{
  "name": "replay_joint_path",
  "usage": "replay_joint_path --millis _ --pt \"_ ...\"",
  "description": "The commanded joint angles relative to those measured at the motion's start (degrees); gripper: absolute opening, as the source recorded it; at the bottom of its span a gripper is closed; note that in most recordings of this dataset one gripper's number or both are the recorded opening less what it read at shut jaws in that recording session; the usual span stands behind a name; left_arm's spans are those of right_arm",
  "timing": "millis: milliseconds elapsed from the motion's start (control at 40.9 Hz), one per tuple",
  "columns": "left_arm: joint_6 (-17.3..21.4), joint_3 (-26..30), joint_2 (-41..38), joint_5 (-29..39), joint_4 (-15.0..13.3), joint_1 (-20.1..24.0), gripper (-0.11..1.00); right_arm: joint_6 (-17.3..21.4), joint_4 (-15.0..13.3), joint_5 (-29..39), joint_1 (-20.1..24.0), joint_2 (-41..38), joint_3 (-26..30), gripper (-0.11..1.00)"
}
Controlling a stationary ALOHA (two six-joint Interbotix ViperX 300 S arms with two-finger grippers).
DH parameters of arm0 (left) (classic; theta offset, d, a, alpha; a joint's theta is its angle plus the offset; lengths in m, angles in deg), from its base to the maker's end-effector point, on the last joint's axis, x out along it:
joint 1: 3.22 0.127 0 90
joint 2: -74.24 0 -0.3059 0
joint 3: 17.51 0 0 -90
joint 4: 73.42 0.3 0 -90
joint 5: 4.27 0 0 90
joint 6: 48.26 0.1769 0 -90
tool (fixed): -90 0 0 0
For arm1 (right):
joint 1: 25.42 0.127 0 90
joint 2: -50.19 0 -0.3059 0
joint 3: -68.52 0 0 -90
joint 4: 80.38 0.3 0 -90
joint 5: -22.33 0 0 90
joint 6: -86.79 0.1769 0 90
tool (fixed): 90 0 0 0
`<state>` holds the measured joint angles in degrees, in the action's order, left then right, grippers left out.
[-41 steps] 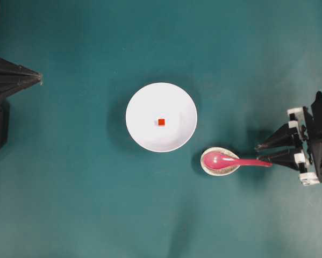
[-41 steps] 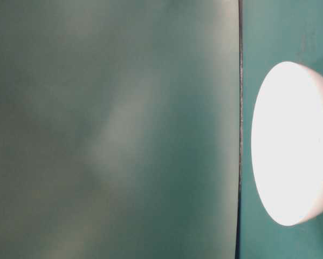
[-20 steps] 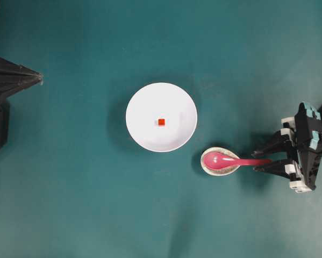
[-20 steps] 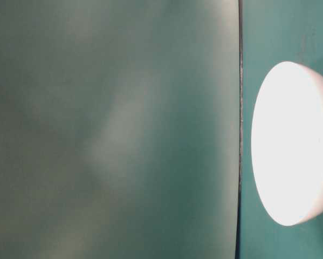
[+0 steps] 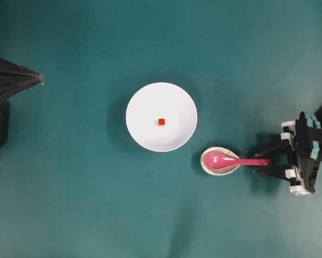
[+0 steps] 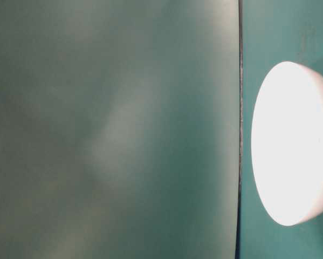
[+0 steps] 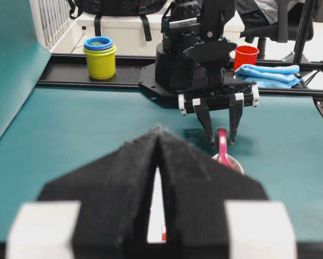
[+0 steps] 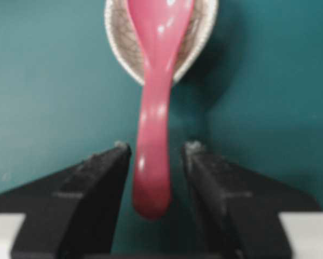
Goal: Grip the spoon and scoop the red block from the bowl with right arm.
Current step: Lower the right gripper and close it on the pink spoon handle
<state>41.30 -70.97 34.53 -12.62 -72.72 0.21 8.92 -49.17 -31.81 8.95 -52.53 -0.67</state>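
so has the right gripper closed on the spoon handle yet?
No, in the right wrist view the right gripper is open, a gap showing between each finger and the spoon handle.

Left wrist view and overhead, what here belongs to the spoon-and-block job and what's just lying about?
Job: spoon, red block, bowl, right end effector open around the spoon's handle.
Lying about: spoon rest, stacked cups, red cup, blue cloth, idle left end effector.

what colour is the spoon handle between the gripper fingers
Glossy magenta-pink spoon, clearest in the right wrist view.
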Motion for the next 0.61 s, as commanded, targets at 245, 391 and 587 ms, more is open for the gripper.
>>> replay_joint_path --millis 245,391,587 --pt "0.09 0.62 -0.53 -0.62 0.18 0.18 0.00 0.18 4.39 -8.09 3.69 -3.78 -0.53 0.51" --pt "0.18 0.53 -0.62 -0.62 0.18 0.18 0.00 0.18 4.31 -9.05 3.87 -3.78 -0.35 0.51" --pt "0.18 0.53 -0.70 -0.62 0.18 0.18 0.00 0.09 4.22 -9.14 3.96 -3.78 -0.18 0.51"
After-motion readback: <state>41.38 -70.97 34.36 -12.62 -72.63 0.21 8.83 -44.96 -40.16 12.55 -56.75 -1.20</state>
